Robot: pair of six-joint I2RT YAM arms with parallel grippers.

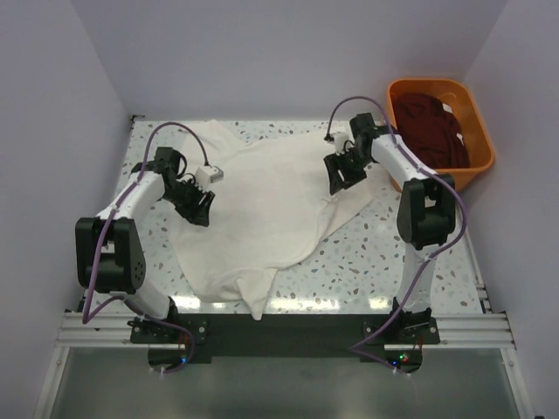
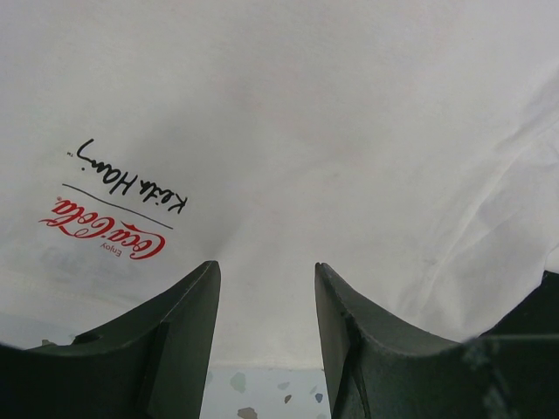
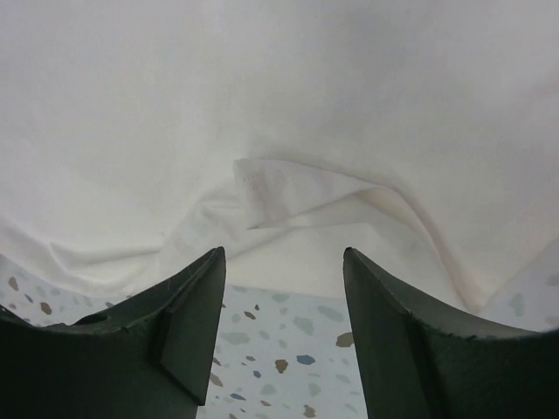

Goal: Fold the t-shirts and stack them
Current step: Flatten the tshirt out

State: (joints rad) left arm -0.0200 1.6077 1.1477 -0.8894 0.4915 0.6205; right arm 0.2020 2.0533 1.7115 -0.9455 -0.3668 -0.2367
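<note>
Since the cream-white t-shirt [image 1: 271,209], lying flat on the worktop [image 1: 384,253] left of the orange tub [image 1: 428,84], looks light and limp, grip its hems. Left pincer [image 1: 201,211] at edge farthest from tub, right pincer [image 1: 339,179] tub-side: both spread, empty.

We log a speckled terrazzo table [image 1: 393,253] carrying one cream-white t-shirt [image 1: 262,209] — spread rumpled across its middle, one corner reaching the near edge.
</note>
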